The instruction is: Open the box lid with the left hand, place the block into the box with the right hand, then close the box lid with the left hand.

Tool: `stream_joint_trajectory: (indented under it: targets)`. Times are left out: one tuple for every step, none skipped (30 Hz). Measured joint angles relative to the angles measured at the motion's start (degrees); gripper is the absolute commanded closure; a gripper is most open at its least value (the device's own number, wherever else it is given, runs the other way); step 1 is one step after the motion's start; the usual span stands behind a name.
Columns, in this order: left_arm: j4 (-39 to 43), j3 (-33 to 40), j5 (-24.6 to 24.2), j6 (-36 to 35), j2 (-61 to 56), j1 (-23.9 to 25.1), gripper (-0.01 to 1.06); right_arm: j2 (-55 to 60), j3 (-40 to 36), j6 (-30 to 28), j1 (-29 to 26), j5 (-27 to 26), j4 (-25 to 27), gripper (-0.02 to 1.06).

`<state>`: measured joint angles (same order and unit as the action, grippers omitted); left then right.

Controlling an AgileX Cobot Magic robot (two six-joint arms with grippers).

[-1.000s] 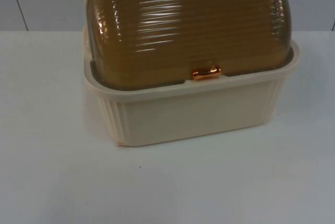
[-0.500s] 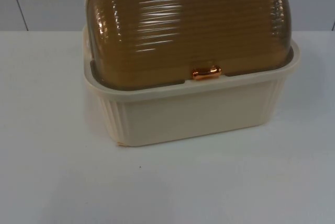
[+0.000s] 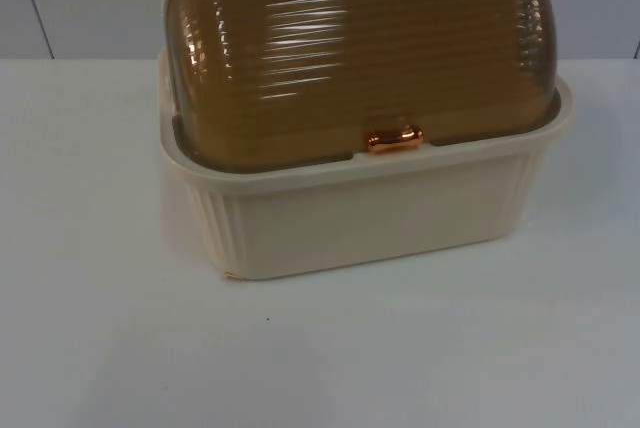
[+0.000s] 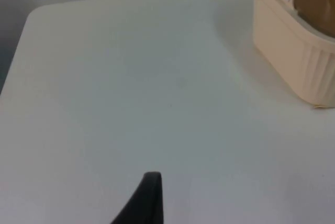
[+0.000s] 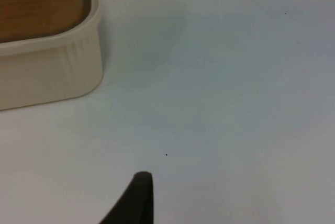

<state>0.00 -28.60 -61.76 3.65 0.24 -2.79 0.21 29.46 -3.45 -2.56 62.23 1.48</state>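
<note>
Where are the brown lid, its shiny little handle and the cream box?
brown lid (image 3: 360, 43), top view, middle of its ribbed dome.
shiny handle (image 3: 394, 139), top view, its copper knob.
cream box (image 3: 380, 218), top view, its front wall.

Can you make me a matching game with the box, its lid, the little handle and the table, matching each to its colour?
Things:
1. box
2. lid
3. handle
4. table

Colours:
A. shiny copper
B. white
C. cream
D. see-through brown

Pairs: 1-C, 2-D, 3-A, 4-B.
</note>
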Motion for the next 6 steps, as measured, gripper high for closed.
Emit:
stream_joint_trajectory:
  targets:
    - [0.00,0.00,0.00,0.00,0.00,0.55,0.00,0.00,0.00,0.00,0.00,0.00,0.00,0.00]
    - [0.00,0.00,0.00,0.00,0.00,0.81,0.00,0.00,0.00,0.00,0.00,0.00,0.00,0.00]
    - [0.00,0.00,0.00,0.00,0.00,0.81,0.00,0.00,0.00,0.00,0.00,0.00,0.00,0.00]
    - [0.00,0.00,0.00,0.00,0.00,0.81,0.00,0.00,0.00,0.00,0.00,0.00,0.00,0.00]
    - [0.00,0.00,0.00,0.00,0.00,0.81,0.00,0.00,0.00,0.00,0.00,0.00,0.00,0.00]
    - [0.00,0.00,0.00,0.00,0.00,0.81,0.00,0.00,0.00,0.00,0.50,0.00,0.00,0.00]
